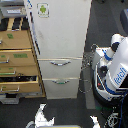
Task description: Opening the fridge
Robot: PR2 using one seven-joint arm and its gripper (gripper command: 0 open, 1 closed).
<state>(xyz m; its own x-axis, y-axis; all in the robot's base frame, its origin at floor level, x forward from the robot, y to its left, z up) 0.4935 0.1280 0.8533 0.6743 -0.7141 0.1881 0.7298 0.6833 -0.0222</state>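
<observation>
The tall white fridge (pixel 60 35) stands in the middle of the exterior view. A small green-figure sticker (pixel 43 10) is at the top of its large upper door. The door looks closed. Below it are two drawers with silver bar handles, the upper (pixel 60 63) and the lower (pixel 61 81), both closed. My gripper (pixel 43 116) shows as a pale, blurred shape at the bottom edge, below the fridge and apart from it. I cannot tell how its jaws stand. A second, smaller pale piece (pixel 95 121) shows at the bottom right.
A tan wooden drawer cabinet (pixel 17 57) stands against the fridge on the exterior view's left, its lower drawers partly pulled out. A white and blue robot base (pixel 114 67) with cables stands on the right. The floor (pixel 65 107) is dark.
</observation>
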